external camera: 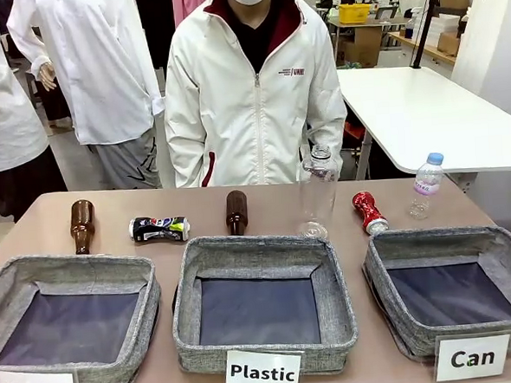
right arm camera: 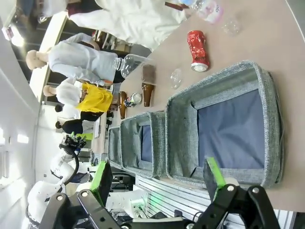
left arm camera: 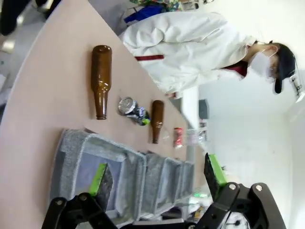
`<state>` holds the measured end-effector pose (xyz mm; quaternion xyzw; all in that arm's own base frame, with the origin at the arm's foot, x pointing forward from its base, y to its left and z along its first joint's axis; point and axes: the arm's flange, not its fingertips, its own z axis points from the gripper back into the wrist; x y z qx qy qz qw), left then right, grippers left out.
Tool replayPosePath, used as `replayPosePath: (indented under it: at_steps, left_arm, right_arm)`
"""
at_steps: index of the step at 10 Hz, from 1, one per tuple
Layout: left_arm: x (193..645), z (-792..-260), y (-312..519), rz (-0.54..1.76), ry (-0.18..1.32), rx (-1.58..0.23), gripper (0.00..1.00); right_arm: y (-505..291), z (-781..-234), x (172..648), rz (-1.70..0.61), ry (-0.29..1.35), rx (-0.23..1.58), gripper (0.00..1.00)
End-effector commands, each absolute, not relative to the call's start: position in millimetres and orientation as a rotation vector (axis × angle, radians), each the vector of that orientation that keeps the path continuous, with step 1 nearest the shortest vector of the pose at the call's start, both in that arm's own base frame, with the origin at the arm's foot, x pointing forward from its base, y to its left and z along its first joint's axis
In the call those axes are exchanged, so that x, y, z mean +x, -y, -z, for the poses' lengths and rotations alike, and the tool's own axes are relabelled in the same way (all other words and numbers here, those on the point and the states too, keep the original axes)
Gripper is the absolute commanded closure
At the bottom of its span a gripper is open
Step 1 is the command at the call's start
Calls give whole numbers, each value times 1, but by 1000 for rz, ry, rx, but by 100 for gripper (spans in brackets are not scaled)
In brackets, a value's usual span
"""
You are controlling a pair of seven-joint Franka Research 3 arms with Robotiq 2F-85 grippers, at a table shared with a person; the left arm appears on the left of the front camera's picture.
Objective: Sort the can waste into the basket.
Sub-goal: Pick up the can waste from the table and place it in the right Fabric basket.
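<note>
Sorting has yet to begin on the tabletop [external camera: 32,224], with a person [external camera: 254,105] in a white jacket standing at its far side. From the left, the Bottle basket [external camera: 69,265] has a brown glass bottle [external camera: 82,226] behind it. The black can [external camera: 159,229] lies on its side behind the gap between that basket and the Plastic basket [external camera: 259,246]. Next come a second brown bottle [external camera: 236,212], a clear plastic bottle [external camera: 318,192] and the red can [external camera: 369,211], which lies just behind the far wall of the Can basket [external camera: 449,239]. A small clear bottle [external camera: 427,185] with a blue cap ends the row.

The left pincer [left arm camera: 157,171] hangs above the near side of the Bottle basket, jaws wide apart and empty. The right pincer [right arm camera: 157,171] is the same over the near edge of the Can basket.

The red can looks the natural first pick for the right arm. It would do best to close across the can's crushed waist, keep off the clear plastic bottle beside it, and lift clear of the fabric wall before letting go. The black can sits between two glass bottles and well apart from its basket, so it calls for a straight descent and a long carry.

Counted: two cans, two brown bottles, two clear bottles and three baskets, all empty.
</note>
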<state>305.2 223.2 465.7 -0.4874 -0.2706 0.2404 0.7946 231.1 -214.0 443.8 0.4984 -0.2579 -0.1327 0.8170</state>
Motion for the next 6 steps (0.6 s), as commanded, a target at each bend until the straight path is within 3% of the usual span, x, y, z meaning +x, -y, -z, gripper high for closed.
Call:
replayPosePath:
  at_steps: [1,6]
  left_arm:
    - [335,-485,-201,-260,554,-880,0]
    - [426,-485,-18,274,337,-533,0]
  right_arm:
    - [216,-446,234,261,580,1075,0]
    - [216,-446,234,261,580,1075,0]
